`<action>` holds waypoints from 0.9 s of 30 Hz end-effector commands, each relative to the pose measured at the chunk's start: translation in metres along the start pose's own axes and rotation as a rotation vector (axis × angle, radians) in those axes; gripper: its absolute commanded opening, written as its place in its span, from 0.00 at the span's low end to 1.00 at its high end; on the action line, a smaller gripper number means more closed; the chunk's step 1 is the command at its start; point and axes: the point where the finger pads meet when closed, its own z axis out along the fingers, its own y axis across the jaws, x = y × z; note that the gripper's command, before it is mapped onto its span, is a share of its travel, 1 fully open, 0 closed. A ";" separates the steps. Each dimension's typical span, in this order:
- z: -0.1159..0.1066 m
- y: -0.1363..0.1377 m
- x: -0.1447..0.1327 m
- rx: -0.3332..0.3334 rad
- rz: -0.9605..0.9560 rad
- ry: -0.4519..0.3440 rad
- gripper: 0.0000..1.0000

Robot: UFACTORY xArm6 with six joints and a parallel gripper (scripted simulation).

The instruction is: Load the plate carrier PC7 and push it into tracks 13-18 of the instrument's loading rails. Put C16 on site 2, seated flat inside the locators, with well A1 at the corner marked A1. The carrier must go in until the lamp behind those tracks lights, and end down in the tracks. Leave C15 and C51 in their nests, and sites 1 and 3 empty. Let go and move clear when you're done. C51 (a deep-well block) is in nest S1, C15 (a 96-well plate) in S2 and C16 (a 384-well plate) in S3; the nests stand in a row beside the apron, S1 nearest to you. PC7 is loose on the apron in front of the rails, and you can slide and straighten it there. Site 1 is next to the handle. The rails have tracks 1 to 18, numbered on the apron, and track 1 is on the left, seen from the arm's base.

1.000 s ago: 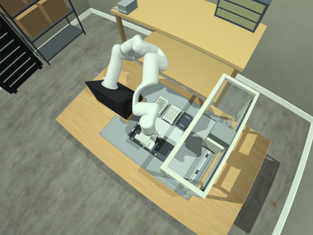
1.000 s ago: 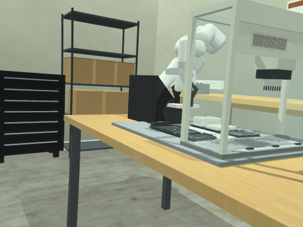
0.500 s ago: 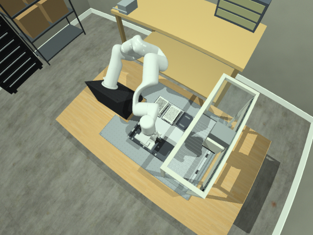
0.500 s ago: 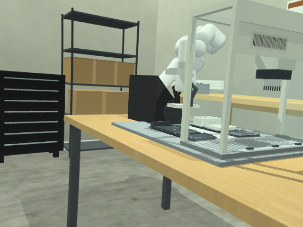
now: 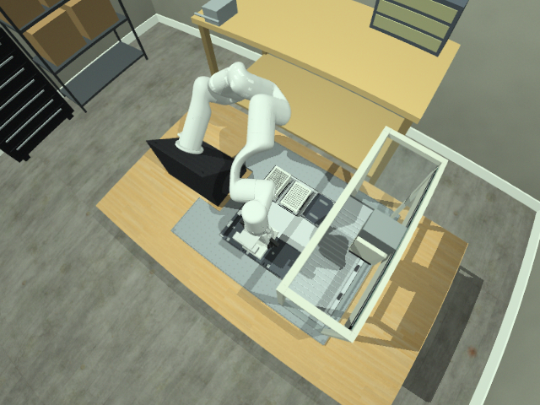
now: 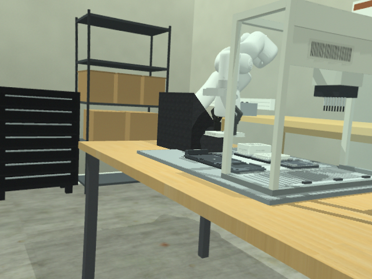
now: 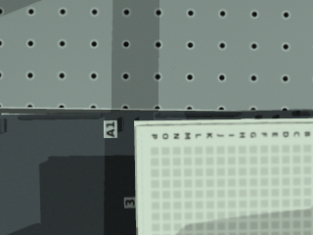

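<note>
My gripper (image 5: 256, 245) (image 6: 225, 128) is shut on C16 (image 5: 246, 239) (image 6: 224, 133) (image 7: 225, 181), a white 384-well plate, and holds it level a little above the carrier. PC7 (image 5: 282, 257) (image 6: 217, 159) (image 7: 59, 147), a long dark carrier, lies on the apron in front of the rails. In the wrist view the plate covers the lower right, with row letters along its top edge. Beside its left edge I see the carrier's A1 mark (image 7: 111, 128) and a site label 3 (image 7: 129, 202). The fingers are hidden in that view. C51 (image 5: 278, 178) (image 6: 253, 147) and C15 (image 5: 296, 196) (image 6: 270, 156) sit in their nests.
Nest S3 (image 5: 317, 207) (image 6: 299, 164) stands empty beside C15. The instrument's white frame (image 5: 392, 135) (image 6: 234, 90) encloses the loading rails (image 5: 331, 261) (image 6: 300, 175). A pipetting head (image 6: 335, 91) hangs inside. The perforated grey deck (image 7: 196, 49) (image 5: 196, 222) borders the carrier. The arm's black base block (image 5: 191, 165) stands behind.
</note>
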 end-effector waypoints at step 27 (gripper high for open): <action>0.045 -0.002 0.000 0.004 -0.001 0.002 0.00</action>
